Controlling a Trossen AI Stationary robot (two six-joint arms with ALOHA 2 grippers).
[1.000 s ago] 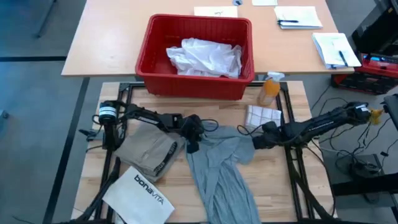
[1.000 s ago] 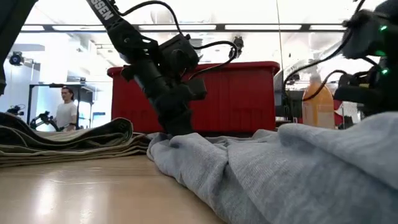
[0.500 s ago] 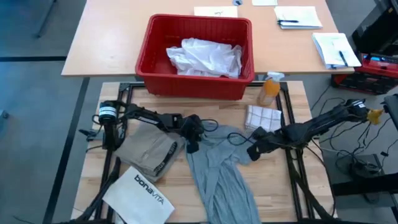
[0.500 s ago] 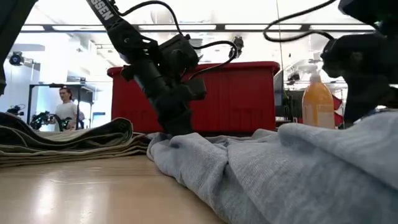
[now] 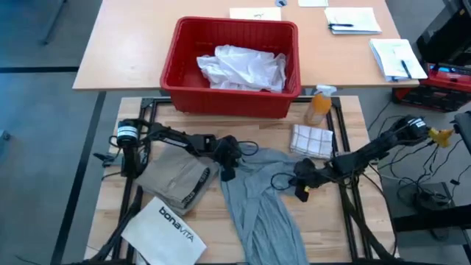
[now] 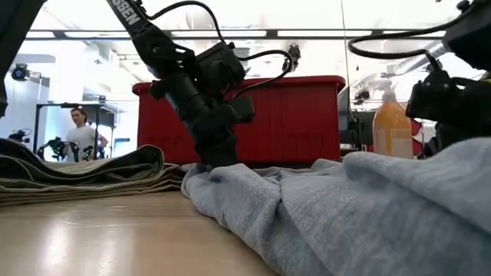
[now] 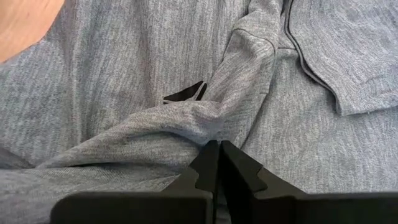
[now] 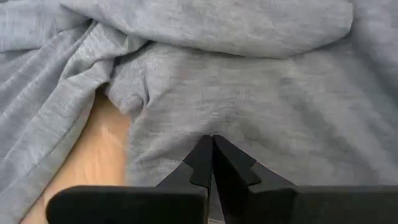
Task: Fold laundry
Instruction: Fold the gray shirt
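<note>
A stiff white bag (image 5: 163,230) lies at the near left corner of the worktop (image 5: 346,237). Just beyond it, a grey T-shirt (image 5: 259,205) sprawls crumpled down the middle. The right gripper (image 5: 300,185) sits at the shirt's right edge, its fingers (image 8: 202,163) pressed together on nothing above the grey cloth. Left of the shirt lies a folded khaki piece (image 5: 174,179). The left gripper (image 5: 227,172) rests on the shirt's upper left corner, fingers (image 7: 208,163) clamped on a fold. Farther back stand a folded checked cloth (image 5: 310,139), an orange spray bottle (image 5: 319,104) and a red basket (image 5: 229,65) holding crumpled white plastic (image 5: 243,68).
</note>
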